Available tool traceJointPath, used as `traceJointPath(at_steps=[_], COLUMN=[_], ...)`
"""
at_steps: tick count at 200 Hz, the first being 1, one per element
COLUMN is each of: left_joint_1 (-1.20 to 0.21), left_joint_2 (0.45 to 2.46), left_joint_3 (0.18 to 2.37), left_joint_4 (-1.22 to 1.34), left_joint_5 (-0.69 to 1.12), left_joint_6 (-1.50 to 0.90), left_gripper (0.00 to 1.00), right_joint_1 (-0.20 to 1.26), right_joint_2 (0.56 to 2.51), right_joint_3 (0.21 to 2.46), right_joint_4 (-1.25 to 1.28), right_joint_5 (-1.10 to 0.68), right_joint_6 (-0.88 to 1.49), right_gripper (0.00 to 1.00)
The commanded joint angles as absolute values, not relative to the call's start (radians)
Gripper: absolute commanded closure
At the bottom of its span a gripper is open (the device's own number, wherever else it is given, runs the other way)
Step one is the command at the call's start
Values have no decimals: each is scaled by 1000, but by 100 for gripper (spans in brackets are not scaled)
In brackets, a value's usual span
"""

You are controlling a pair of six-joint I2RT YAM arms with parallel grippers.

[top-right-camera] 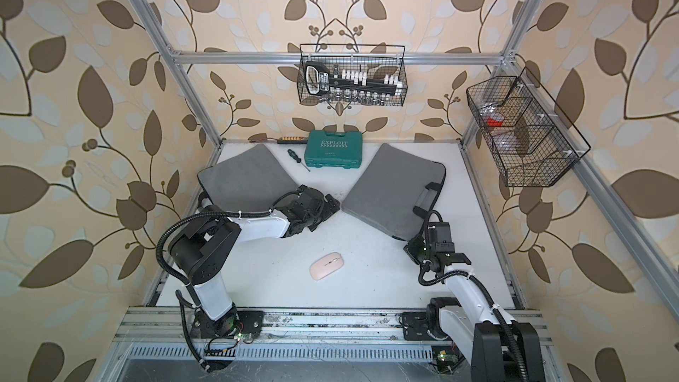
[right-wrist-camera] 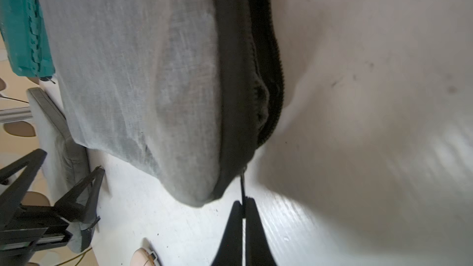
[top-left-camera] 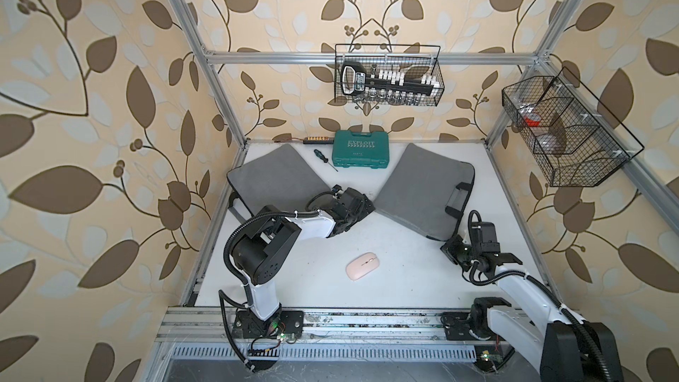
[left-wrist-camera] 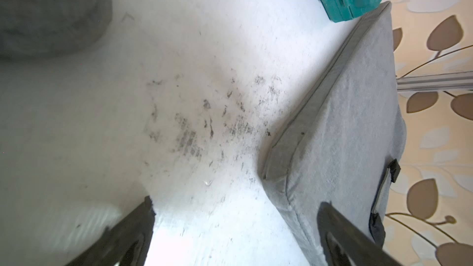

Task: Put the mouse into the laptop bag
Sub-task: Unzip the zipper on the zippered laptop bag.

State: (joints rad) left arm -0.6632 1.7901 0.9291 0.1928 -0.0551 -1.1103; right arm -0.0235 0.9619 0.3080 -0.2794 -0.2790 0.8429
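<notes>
A pink mouse [top-left-camera: 362, 266] [top-right-camera: 327, 265] lies on the white table, near the middle front; its end shows in the right wrist view [right-wrist-camera: 143, 258]. The grey laptop bag [top-left-camera: 422, 192] [top-right-camera: 389, 192] [left-wrist-camera: 345, 124] [right-wrist-camera: 128, 60] lies flat at the right, its handle on the far right side. Its black zipper [right-wrist-camera: 263, 78] gapes open along one edge. My right gripper [top-left-camera: 450, 246] [top-right-camera: 411, 248] [right-wrist-camera: 243, 202] is shut on the thin zipper pull [right-wrist-camera: 242, 182] at the bag's near corner. My left gripper [top-left-camera: 365, 203] [top-right-camera: 330, 205] [left-wrist-camera: 235, 200] stands open over bare table beside the bag's left corner, holding nothing.
A second grey bag [top-left-camera: 275, 178] [left-wrist-camera: 51, 14] lies at the left. A green tool case [top-left-camera: 362, 150], a screwdriver [top-left-camera: 325, 159] and a dark strip [top-left-camera: 318, 139] lie at the back. Wire baskets hang on the back wall [top-left-camera: 387, 75] and the right frame [top-left-camera: 562, 130].
</notes>
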Motion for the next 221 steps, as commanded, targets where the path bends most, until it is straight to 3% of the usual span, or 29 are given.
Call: traceJointPath(at_steps=[1, 25, 61, 103, 162, 221], left_joint_1=[-669, -669, -670, -686, -796, -856], left_joint_2=[1834, 1924, 2051, 2134, 2023, 1965], left_joint_3=[978, 1026, 1098, 1135, 915, 799], left_joint_4=[251, 339, 432, 520, 676, 751], left_joint_5=[-15, 50, 113, 157, 9, -85], left_joint_6=[-1044, -1041, -1054, -1073, -1111, -1146], left_gripper=[3, 12, 41, 100, 100, 100], right_joint_1=[-29, -25, -19, -17, 19, 179], right_joint_2=[963, 953, 938, 1026, 1172, 1172], right_joint_3=[294, 265, 272, 343, 394, 429], right_joint_4=[-310, -294, -346, -427, -333, -295], right_joint_5=[-365, -404, -368, -282, -315, -247], right_joint_6=[825, 844, 901, 1011, 1136, 1312], right_gripper=[100, 100, 100, 100, 100, 100])
